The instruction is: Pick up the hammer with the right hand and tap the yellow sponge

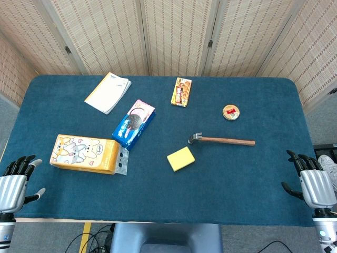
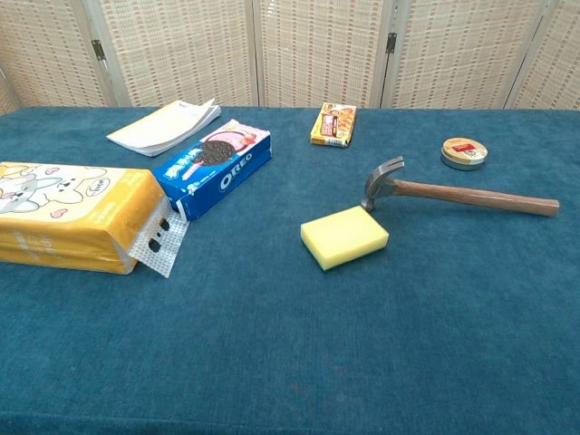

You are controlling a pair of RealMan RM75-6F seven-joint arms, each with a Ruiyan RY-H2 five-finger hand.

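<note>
A hammer with a metal head and brown wooden handle lies flat on the blue table, head to the left, handle running right. Just in front of its head sits the yellow sponge, apart from it by a small gap. My right hand hovers above the table's near right edge, open and holding nothing, well right of the handle's end. At the near left edge my left hand is open too. Neither hand shows in the chest view.
A yellow tissue pack lies at the left, a blue cookie box beside it. A white booklet, an orange snack box and a round tin lie further back.
</note>
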